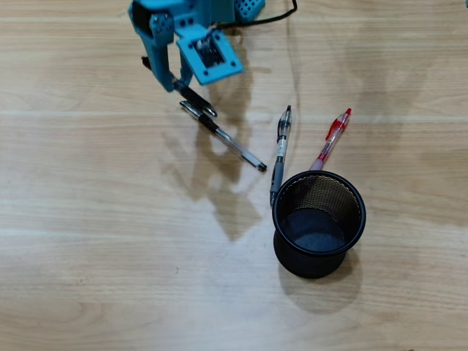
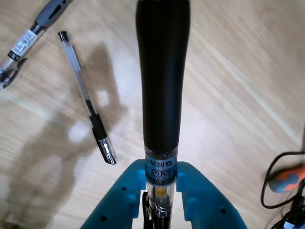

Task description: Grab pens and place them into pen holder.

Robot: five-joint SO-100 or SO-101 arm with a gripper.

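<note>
Wrist view: blue gripper [image 2: 161, 183] closed on a pen with a black grip [image 2: 162, 86] and clear barrel, held lengthwise between the fingers; a slim clear pen [image 2: 86, 95] lies on the table [image 2: 238, 95] to the left, a grey-grip pen [image 2: 28, 38] at upper left. Overhead view: gripper [image 1: 196, 99] near the top; slim pen [image 1: 232, 142] just below it; grey pen [image 1: 280, 153] and red pen [image 1: 330, 139] beside the black mesh pen holder [image 1: 319, 223], which stands upright.
</note>
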